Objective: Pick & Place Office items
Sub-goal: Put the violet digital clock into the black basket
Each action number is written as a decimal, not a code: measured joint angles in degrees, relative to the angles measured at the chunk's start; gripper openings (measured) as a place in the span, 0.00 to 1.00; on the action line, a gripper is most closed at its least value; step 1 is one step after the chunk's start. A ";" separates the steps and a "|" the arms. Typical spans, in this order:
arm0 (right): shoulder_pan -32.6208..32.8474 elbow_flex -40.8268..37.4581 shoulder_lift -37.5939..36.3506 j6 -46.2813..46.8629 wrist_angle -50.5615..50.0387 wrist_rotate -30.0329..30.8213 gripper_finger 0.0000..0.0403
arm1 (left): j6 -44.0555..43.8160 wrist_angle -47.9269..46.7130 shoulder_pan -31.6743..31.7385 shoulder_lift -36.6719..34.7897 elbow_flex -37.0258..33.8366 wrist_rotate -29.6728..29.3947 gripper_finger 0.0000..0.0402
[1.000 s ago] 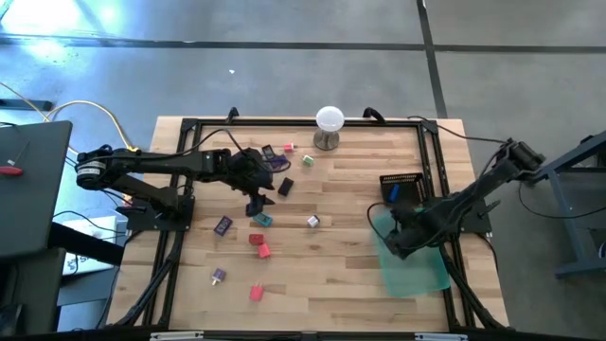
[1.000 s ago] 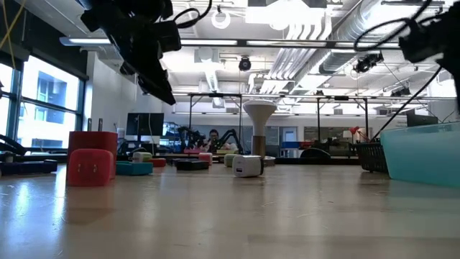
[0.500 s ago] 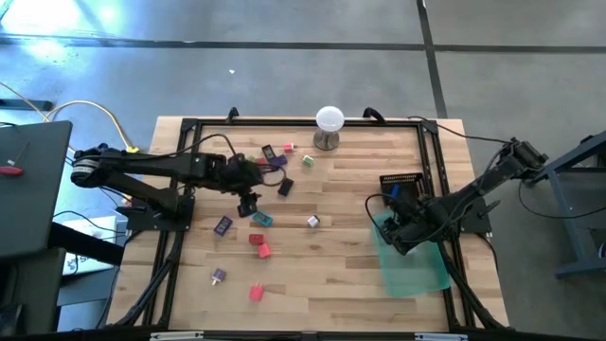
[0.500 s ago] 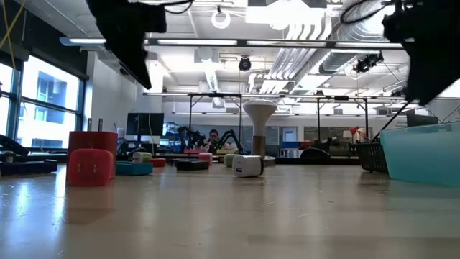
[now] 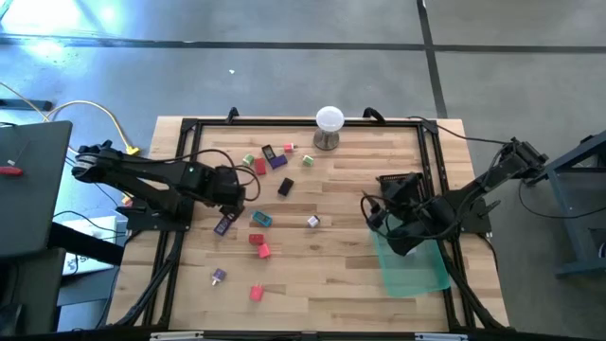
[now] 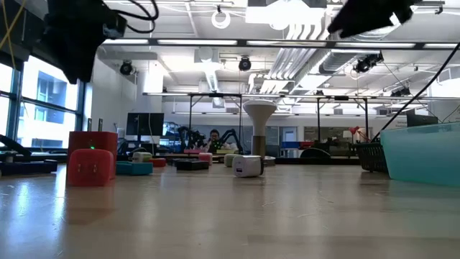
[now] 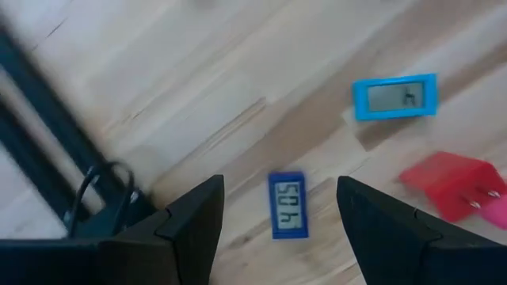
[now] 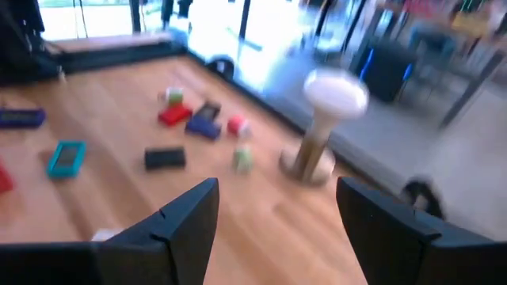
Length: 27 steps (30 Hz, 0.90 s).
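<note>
The office items lie scattered on the wooden table's left half. Among them are a purple clip-like piece, a teal one, red ones, a black one and a white cube. My left gripper hangs open, pointing steeply down, above the purple piece, which lies flat on the wood; the teal piece and a red one lie beyond it. My right gripper is open and raised beside the green tray, pointing nearly level across the table at the items. Neither gripper holds anything.
A white ball on a metal stand stands at the far edge's middle. A black basket sits beside the translucent green tray at the right. A black frame rims the table. Bare wood lies near the front edge's middle.
My left gripper has risen and gone toward the table's left edge, rolling its wrist, from over the black and teal pieces to over the purple one. My right gripper has risen from the tray and tipped up from pointing down to nearly level. No item has moved.
</note>
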 joint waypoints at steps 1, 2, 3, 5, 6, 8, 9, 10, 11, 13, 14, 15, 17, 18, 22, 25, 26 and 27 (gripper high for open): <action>-0.10 0.02 0.00 -2.91 2.00 1.62 0.61 | -0.75 -0.01 -0.02 -0.01 0.00 0.10 0.58; -0.35 0.02 0.00 -5.15 3.96 3.05 0.61 | -0.86 0.24 0.01 -0.01 0.00 0.50 0.58; -0.78 0.02 0.00 -6.85 5.70 4.22 0.61 | -0.74 0.33 0.01 0.03 0.00 1.34 0.58; -1.72 0.02 0.00 -9.05 8.21 5.45 0.61 | 0.18 0.41 -0.01 0.01 0.00 3.43 0.58; -1.98 0.02 0.00 -9.79 8.83 5.47 0.61 | 0.47 0.56 -0.02 0.01 0.00 4.19 0.58; -2.37 0.02 0.00 -10.54 9.09 4.58 0.61 | 0.55 0.68 -0.02 0.03 0.00 5.02 0.58; -2.63 0.01 0.16 -10.55 9.16 4.41 0.61 | 0.64 0.66 -0.02 0.03 0.00 5.23 0.58; -2.86 0.02 0.42 -10.59 9.30 4.10 0.61 | 1.19 0.70 -0.04 0.03 0.00 5.22 0.58; -3.29 0.02 0.77 -10.70 9.20 3.97 0.61 | 2.38 1.02 -0.10 0.03 -0.04 5.23 0.58; -4.22 0.00 1.42 -12.22 9.09 3.29 0.61 | 4.83 2.40 -0.63 0.03 -0.16 5.02 0.58; -4.65 -0.01 1.67 -13.03 9.10 3.09 0.61 | 4.92 3.00 -1.00 0.03 -0.24 4.96 0.58; -5.11 -0.01 1.92 -13.60 9.15 3.06 0.61 | 4.10 3.24 -1.41 0.03 -0.28 4.82 0.58; -6.10 -0.01 2.15 -14.58 9.24 3.02 0.61 | 1.92 3.47 -2.00 0.03 -0.28 4.24 0.58; -6.67 -0.01 2.19 -14.99 9.27 2.94 0.61 | 0.95 3.43 -2.15 0.03 -0.28 3.90 0.58; -8.79 -0.01 2.19 -15.09 9.33 1.37 0.61 | -3.34 3.45 -2.82 0.03 -0.40 5.26 0.58; -9.97 -0.01 2.19 -15.25 9.35 -0.92 0.61 | -7.13 3.26 -3.49 0.03 -0.63 9.10 0.58; -10.40 -0.01 2.19 -15.63 9.33 -1.36 0.61 | -6.93 3.38 -3.45 0.03 -0.63 9.52 0.58; -10.86 -0.01 2.19 -16.17 9.34 -1.53 0.61 | -6.21 3.29 -3.40 0.03 -0.63 9.55 0.58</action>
